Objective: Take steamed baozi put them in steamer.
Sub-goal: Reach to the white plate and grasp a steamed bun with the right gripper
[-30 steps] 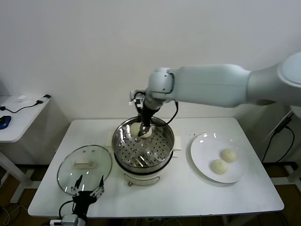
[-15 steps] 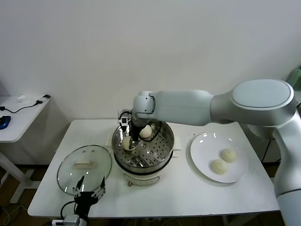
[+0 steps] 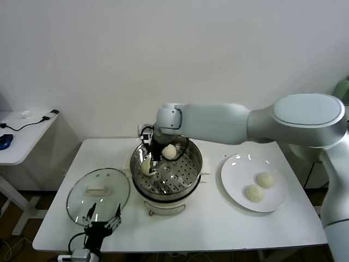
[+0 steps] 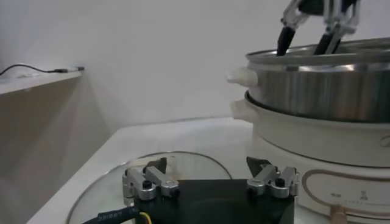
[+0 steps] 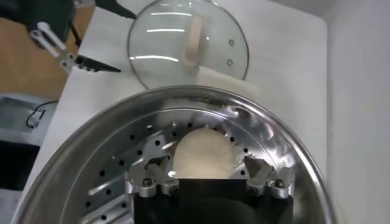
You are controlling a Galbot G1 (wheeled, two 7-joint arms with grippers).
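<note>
The steamer (image 3: 192, 176) stands mid-table on its cream base. My right gripper (image 3: 149, 164) reaches down into it on its left side. In the right wrist view the gripper (image 5: 202, 164) is open, and a baozi (image 5: 204, 152) lies on the perforated tray (image 5: 109, 176) between the fingers without touching them. This baozi (image 3: 146, 167) and a second one (image 3: 170, 152) at the back of the pot show in the head view. Two more baozi (image 3: 265, 179) (image 3: 254, 192) lie on the white plate (image 3: 234, 177). My left gripper (image 3: 101, 221) is parked open at the table's front left edge.
The glass lid (image 3: 98, 195) with a white handle lies flat to the left of the steamer, just beyond the left gripper (image 4: 207, 173). The steamer's wall (image 4: 317, 91) rises close beside it. A side table (image 3: 22, 131) with cables stands at the far left.
My right gripper carried a baozi from the back of the pot to its left side, lowered it onto the tray and opened. The left arm has not moved.
</note>
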